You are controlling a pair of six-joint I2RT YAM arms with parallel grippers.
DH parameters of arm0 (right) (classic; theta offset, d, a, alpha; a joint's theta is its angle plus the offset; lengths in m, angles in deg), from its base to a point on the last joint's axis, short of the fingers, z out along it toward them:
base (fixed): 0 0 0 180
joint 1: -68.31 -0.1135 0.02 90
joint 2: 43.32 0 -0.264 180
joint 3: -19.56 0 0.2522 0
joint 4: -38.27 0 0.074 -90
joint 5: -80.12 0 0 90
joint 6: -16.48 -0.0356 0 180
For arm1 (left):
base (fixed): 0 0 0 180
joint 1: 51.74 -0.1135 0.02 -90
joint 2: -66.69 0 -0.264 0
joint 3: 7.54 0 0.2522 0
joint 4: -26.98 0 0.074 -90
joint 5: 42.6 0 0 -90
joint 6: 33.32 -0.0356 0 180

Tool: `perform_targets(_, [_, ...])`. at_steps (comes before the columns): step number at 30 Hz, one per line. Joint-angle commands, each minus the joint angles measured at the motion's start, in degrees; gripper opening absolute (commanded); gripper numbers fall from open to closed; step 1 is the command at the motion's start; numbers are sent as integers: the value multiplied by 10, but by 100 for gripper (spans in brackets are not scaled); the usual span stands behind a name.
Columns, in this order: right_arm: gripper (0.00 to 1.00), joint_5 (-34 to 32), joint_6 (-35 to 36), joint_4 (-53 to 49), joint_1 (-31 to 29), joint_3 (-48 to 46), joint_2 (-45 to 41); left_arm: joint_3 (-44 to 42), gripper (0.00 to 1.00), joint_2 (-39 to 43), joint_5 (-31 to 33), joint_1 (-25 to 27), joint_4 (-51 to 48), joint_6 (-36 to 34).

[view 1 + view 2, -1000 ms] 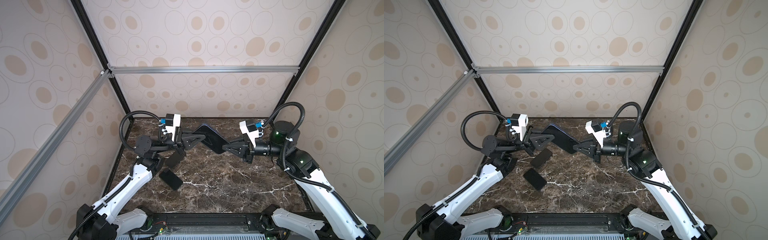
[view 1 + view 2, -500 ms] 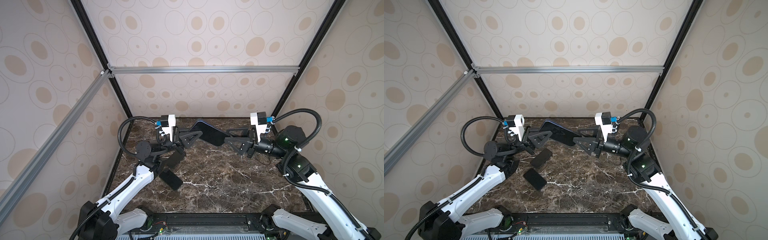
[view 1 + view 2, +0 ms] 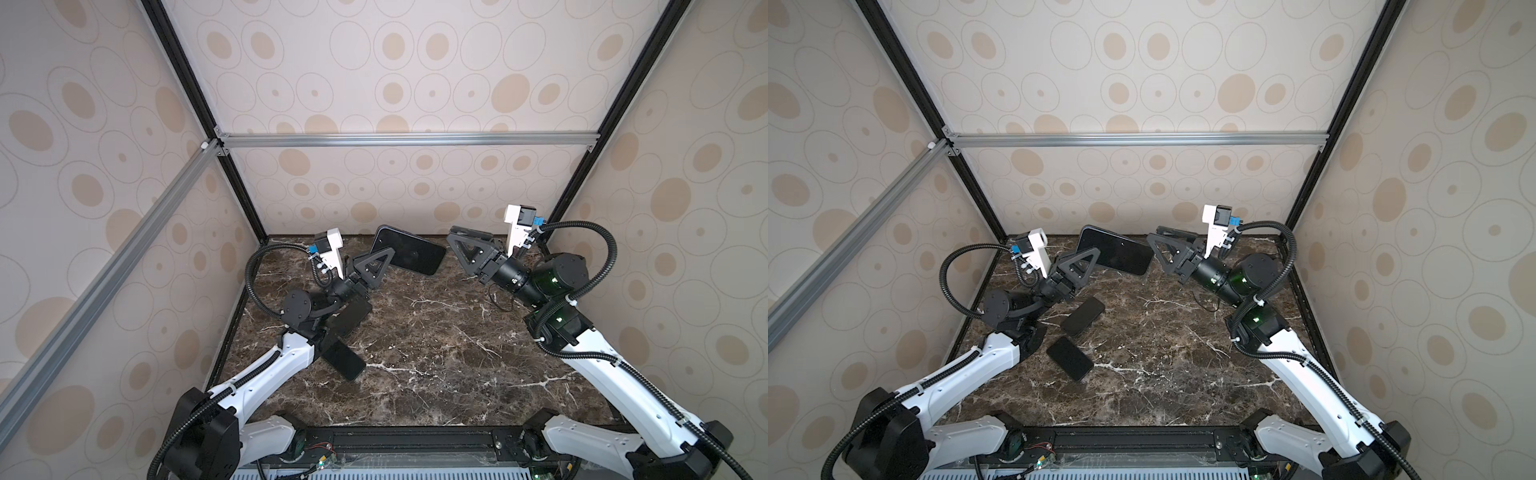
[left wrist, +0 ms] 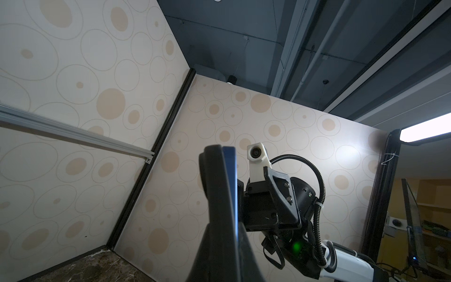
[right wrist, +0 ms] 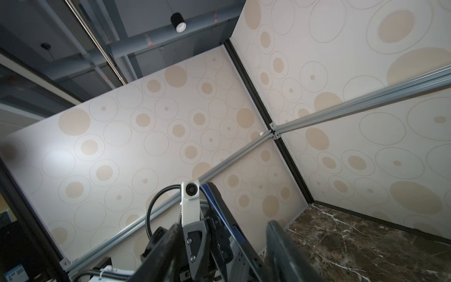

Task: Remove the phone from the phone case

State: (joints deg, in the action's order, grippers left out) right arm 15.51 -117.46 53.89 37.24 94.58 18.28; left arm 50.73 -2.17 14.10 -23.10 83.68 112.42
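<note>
- A near dark slab [image 3: 344,360] and a second dark slab [image 3: 1083,316] are noted flat on the tabletop [image 3: 436,353], beside the left arm.
- Farther back, the phone case [image 3: 409,253], with the blue phone [image 4: 230,175] edge showing, is held aloft, pinched at one end by the left pincer [image 3: 384,255].
- The right pincer [image 3: 454,237] is spread, just beside the free end.

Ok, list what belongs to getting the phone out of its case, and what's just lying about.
For the job: cased phone, held up by the shut left pincer; open right pincer beside it.
Lying about, on the table: back dark slab, front dark slab; phones or cases, cannot tell.
</note>
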Motion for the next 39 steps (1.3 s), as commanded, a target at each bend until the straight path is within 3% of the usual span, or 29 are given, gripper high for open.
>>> perform_targets(1, [59, -72, -81, 76, -3, -38, -2, 6, 0, 3, 22, -1, 80, 36])
perform_targets(13, [55, -53, -178, 289, -4, -80, 65, -15, 0, -2, 54, 2, 100, 59])
perform_targets(25, [43, -13, -199, 308, -12, -49, 107, -26, 0, -33, 60, 3, 183, 127])
perform_targets(39, [34, -19, -223, 305, -21, -45, 114, -20, 0, -36, 75, 8, 164, 121])
